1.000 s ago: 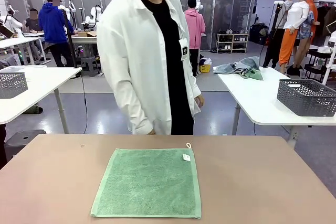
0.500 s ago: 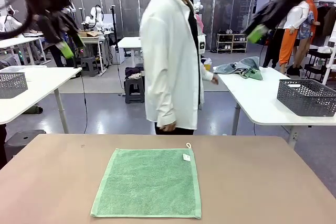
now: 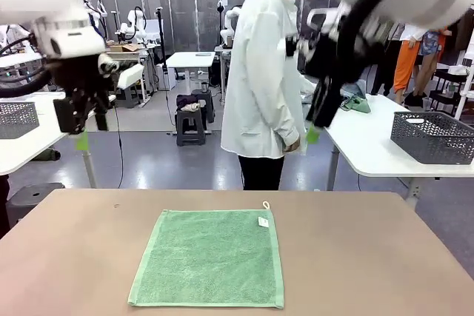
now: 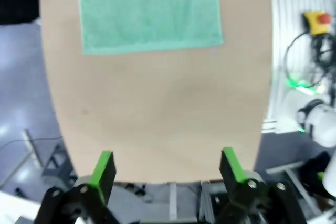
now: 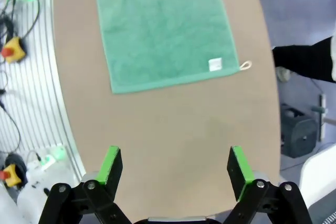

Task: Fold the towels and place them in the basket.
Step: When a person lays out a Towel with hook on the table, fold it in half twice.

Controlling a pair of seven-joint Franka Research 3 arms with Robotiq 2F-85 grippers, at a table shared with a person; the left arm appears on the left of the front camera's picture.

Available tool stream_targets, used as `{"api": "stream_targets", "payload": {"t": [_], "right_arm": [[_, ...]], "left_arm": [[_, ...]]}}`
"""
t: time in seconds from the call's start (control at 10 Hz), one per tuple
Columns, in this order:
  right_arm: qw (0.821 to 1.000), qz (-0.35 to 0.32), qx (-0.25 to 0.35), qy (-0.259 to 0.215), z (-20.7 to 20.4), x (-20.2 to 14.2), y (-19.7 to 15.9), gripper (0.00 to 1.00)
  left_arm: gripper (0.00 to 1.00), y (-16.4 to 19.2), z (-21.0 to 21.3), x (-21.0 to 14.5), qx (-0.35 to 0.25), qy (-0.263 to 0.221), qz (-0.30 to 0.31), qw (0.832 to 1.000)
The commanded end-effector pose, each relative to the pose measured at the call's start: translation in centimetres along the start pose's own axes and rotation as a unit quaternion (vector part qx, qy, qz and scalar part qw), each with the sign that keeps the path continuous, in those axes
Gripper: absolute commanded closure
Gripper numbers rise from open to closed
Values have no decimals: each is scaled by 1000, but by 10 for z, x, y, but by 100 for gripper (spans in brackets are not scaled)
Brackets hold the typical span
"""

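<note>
Your green towel (image 3: pixel 207 257) lies spread flat, a single layer, on the tan table (image 3: pixel 370 257). It sits about midway between the left and right edges, with its near hem close to the table's near edge. A small white tag (image 3: pixel 263 221) and a hanging loop (image 3: pixel 266 204) sit at the towel's far right corner, on the side where the person (image 3: pixel 263 94) in the white coat stands.

Both arms hang well above the table. The left gripper (image 4: pixel 167 174) has its green-padded fingers spread wide with nothing between them, and so does the right gripper (image 5: pixel 175 167).

Expect the towel to be light, soft and completely limp. Terry pile should give your pads good friction, so slipping out of a pinch is unlikely. The cloth will sag and drag across the table wherever it is not supported. Lifted at one point, it will probably bunch into a rope rather than hold a straight edge.

Take it at two corners at once, one per gripper, so the hem between them stays taut. The two near corners look like the best places:
- they are closest to you;
- they are clear of the loop, which could catch on a fingertip;
- the stitched hem there is likely the firmest part to bite on.

Come down with one finger on either side of the hem, because the cloth lies thin against the tabletop.
</note>
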State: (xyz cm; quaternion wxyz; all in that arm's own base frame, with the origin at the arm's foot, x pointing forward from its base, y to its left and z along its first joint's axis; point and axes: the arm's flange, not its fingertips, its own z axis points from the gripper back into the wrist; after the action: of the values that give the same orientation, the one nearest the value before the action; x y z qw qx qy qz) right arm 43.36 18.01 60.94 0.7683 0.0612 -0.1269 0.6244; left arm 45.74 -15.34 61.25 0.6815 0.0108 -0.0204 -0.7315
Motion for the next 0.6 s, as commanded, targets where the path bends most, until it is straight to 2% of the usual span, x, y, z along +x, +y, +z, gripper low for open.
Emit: {"api": "stream_targets", "payload": {"t": [0.0, 0.1, 0.2, 0.3, 0.4, 0.5], "right_arm": [[998, 29, -2, 49, -29, -1, 19, 0], [997, 41, -18, 59, -34, 0, 23, 0], [997, 46, -10, 65, -38, 2, 25, 0], [998, 29, -3, 53, -31, 4, 19, 0], [997, 43, 7, 61, -44, 2, 23, 0], [997, 43, 7, 61, -44, 2, 23, 0]], "left_arm": [[0, -24, -25, -7, 27, 23, -21, 999], [0, -30, -37, -8, 43, 33, -19, 998], [0, -30, -41, -9, 60, 30, -6, 998], [0, -23, -33, -11, 63, 34, 5, 997], [0, -22, -34, -8, 23, 25, -12, 999], [0, -22, -34, -8, 23, 25, -12, 999]]}}
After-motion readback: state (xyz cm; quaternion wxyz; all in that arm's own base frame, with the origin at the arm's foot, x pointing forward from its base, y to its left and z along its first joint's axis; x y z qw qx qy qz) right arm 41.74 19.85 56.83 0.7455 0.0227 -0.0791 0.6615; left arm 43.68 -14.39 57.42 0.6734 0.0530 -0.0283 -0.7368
